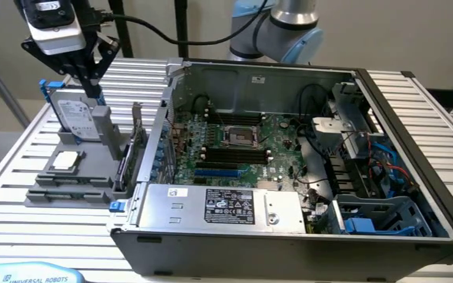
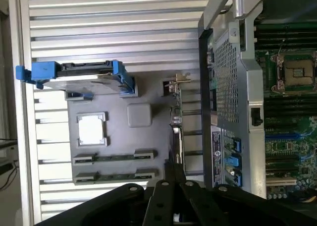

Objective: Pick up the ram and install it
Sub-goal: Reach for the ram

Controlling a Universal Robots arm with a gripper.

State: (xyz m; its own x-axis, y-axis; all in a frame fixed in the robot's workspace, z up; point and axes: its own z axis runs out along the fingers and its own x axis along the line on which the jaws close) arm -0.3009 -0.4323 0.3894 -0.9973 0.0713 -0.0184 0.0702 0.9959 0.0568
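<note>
Two ram sticks stand on edge in the slots of a grey holder, one just behind the other. In the wrist view they show as thin dark strips between grey end clips. My gripper hangs above the right side of the holder, and well above the ram. Its black fingers are shut together with nothing between them. The motherboard's black memory slots lie inside the open computer case.
On the holder also sit a hard drive with blue rails, a square silver processor and an upright green card with a metal bracket. The case wall rises beside the holder. A power supply fills the case's front.
</note>
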